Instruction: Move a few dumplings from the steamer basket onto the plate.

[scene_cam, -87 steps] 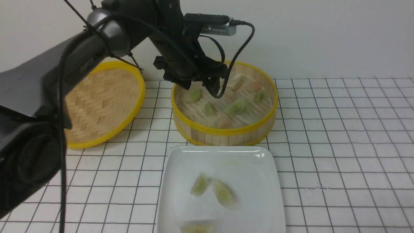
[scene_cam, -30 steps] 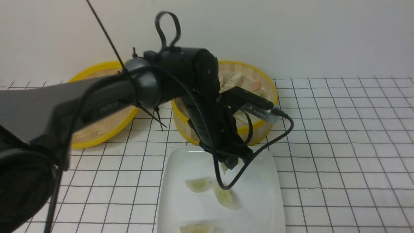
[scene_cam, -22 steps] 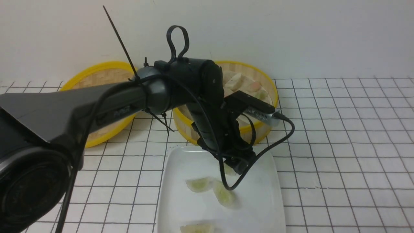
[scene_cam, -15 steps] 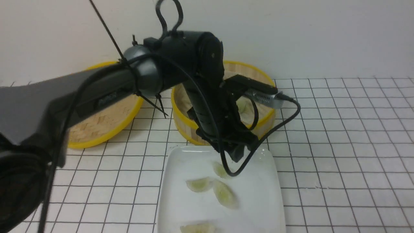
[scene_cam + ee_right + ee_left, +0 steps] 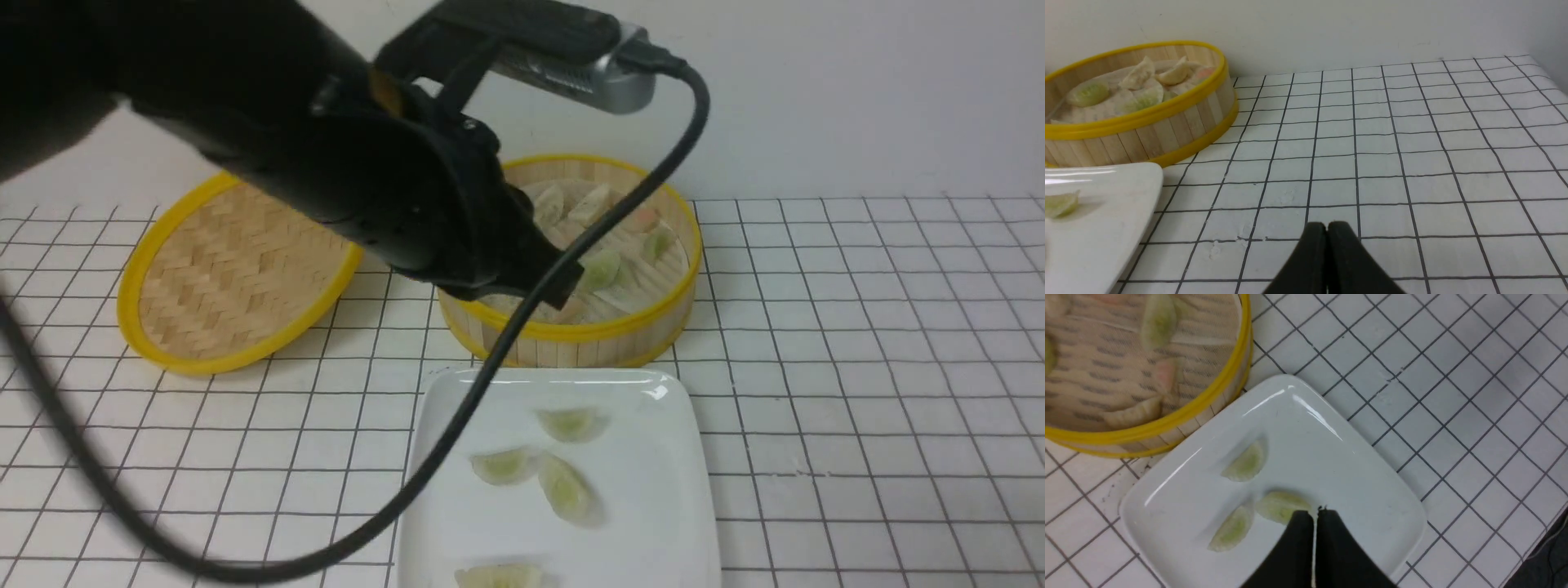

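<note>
The white plate (image 5: 653, 490) at the front holds several pale green dumplings (image 5: 571, 423). Behind it stands the steamer basket (image 5: 588, 331) with several more dumplings (image 5: 600, 269) inside. My left gripper (image 5: 1314, 512) is shut and holds nothing. It hangs high above the plate (image 5: 1339, 465), over one of the three dumplings (image 5: 1247, 463) in that view. In the front view its arm fills the upper left, with the gripper tip (image 5: 563, 287) in front of the basket. My right gripper (image 5: 1327, 224) is shut and empty, low over the tiles to the right of the plate (image 5: 1106, 228).
A flat woven lid (image 5: 237, 269) with a yellow rim leans on the table left of the basket. The left wrist camera's cable (image 5: 457, 425) loops down across the plate's left side. White gridded tiles stretch to the right.
My left gripper was low over the plate's far part with a dumpling. It let go, and that dumpling now lies there. The gripper rose up and toward the front camera and shut.
</note>
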